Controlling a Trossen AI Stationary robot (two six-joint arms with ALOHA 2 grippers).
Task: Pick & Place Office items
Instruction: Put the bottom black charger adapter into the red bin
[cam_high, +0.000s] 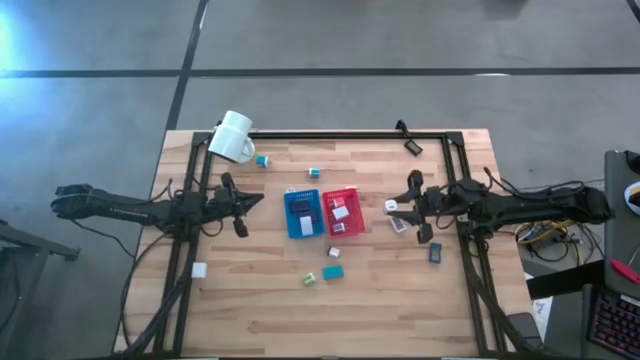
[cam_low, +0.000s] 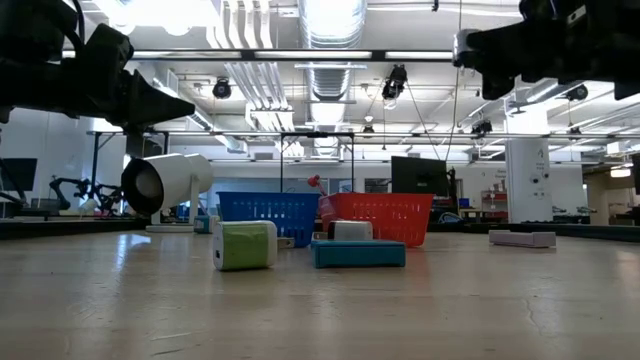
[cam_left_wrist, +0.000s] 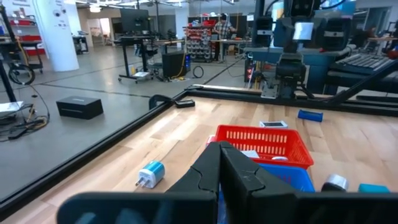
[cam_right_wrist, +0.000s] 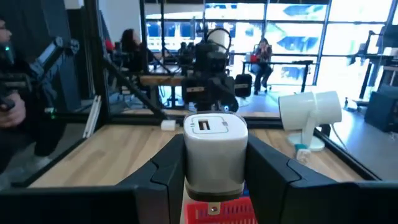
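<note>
1. My right gripper (cam_right_wrist: 213, 168) is clamped on a small white rectangular charger block (cam_right_wrist: 214, 149), one finger on each side and its slotted face upward, carried above the table.
2. In the high view that gripper sits just off the right edge of the red rectangular plastic tray (cam_high: 342, 212), with the blue rectangular plastic tray (cam_high: 302, 214) touching the red one on its far side.
3. The relation I'm watching: the red tray lies straight ahead of the right gripper, toward the table's middle. Its rim shows directly beneath the held block in the right wrist view, so I judge a short reach forward sets up the drop.
4. My left gripper (cam_high: 246, 207) waits with fingers closed and empty, just left of the blue tray.
5. A green block (cam_high: 310, 279) and a teal block (cam_high: 333, 271) lie loose nearer the front edge.
</note>
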